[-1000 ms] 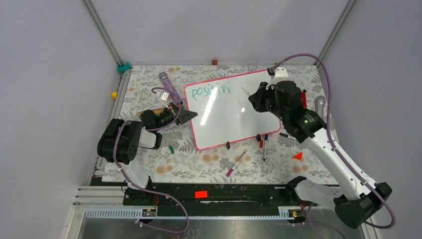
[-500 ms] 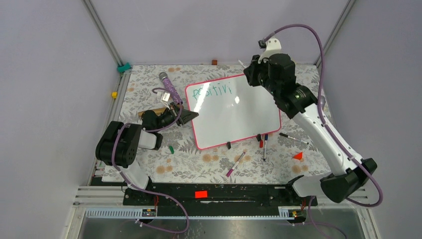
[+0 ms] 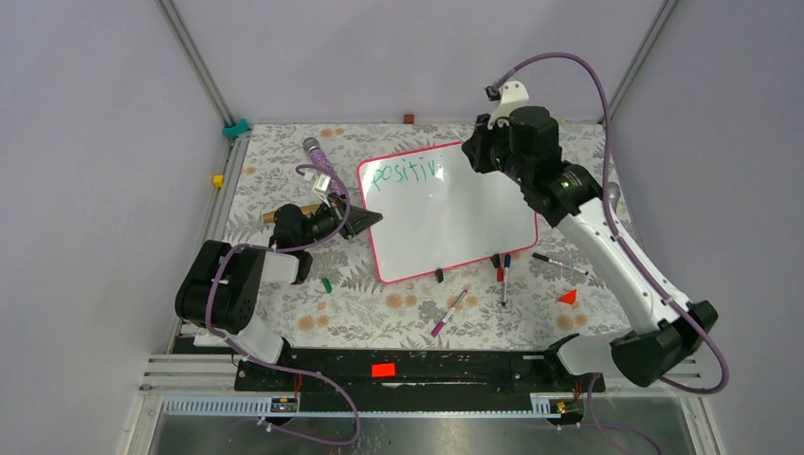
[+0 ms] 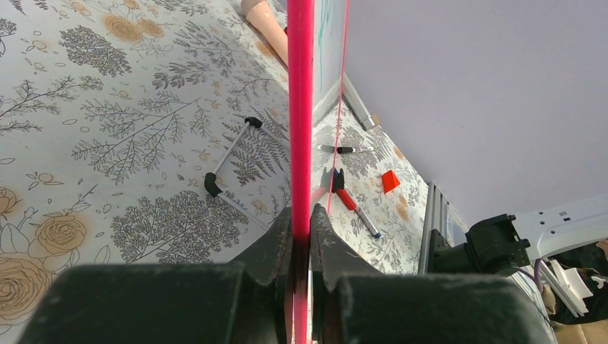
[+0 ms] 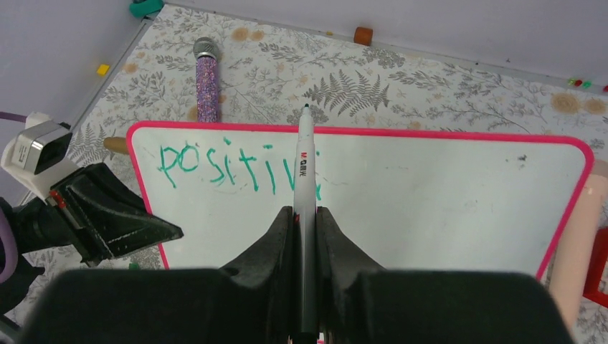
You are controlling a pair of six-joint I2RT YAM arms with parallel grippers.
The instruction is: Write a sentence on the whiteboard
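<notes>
Currently: both hands clamping

The left hand (image 4: 301,222) is pinching the pink-red left edge of the whiteboard (image 3: 446,213), fingers closed onto the frame. The right hand (image 5: 305,215) is gripping a marker (image 5: 304,165), its tip pointing past the board's far edge. The whiteboard is lying mid-way across the table (image 3: 284,180), with green lettering "positiv" along its far side.

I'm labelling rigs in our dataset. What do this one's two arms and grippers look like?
Both the left arm and right arm have white links between bulky black joint housings, each trailed by a purple braided cable. The left gripper and right gripper have matte black, wedge-shaped fingers. A white bracket tops the right wrist.
</notes>
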